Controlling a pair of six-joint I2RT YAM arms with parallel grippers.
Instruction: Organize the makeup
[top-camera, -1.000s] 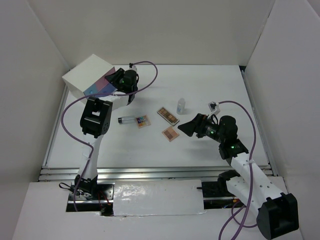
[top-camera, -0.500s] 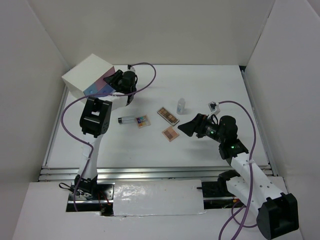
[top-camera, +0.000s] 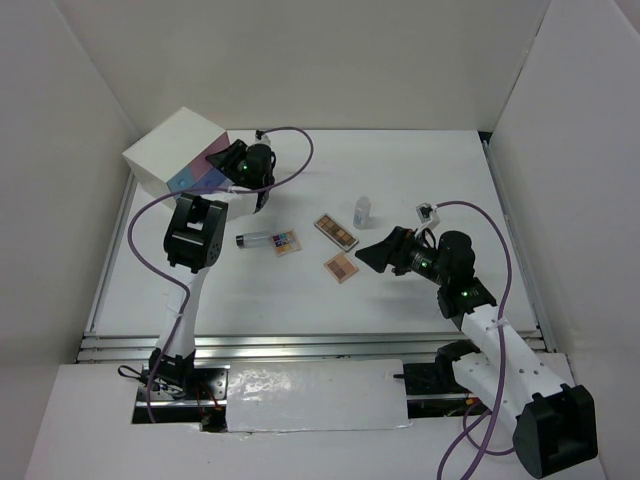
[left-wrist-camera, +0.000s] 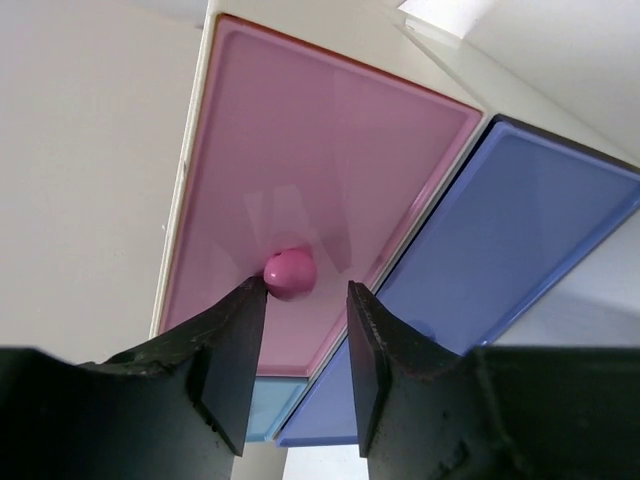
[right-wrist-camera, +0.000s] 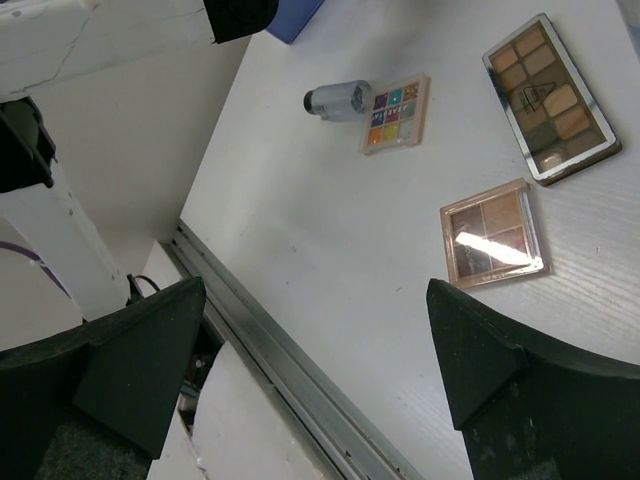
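**Left Fingers at the Pink Drawer, Makeup Not Yet Put Away**

The white surface (top-camera: 420, 170) carried everything. At its far left corner sat a white box (top-camera: 172, 150), tipped so that its drawer fronts faced the left arm, probably to bring them within reach. Its pink drawer (left-wrist-camera: 320, 150) and blue drawer (left-wrist-camera: 520, 240) both looked shut.

The left fingers (left-wrist-camera: 225, 350) were parted and gripped nothing, aimed at the pink front. The right fingers (right-wrist-camera: 130, 350) were spread wide and empty above the middle of the surface, seemingly waiting until a drawer could take things.

The makeup lay loose around the middle, none of it in the box. It comprised a long brown palette (top-camera: 336, 231), a square tan palette (top-camera: 341, 266) toward the near edge from it, a multicoloured palette (top-camera: 286, 242) with a clear tube (top-camera: 254, 240) just beside it, and a small bottle (top-camera: 362, 211) toward the far edge.

Smallest was the pink knob (left-wrist-camera: 290, 271). It sat between the left fingertips, against one and clear of the other, likely so the drawer could be pulled open.
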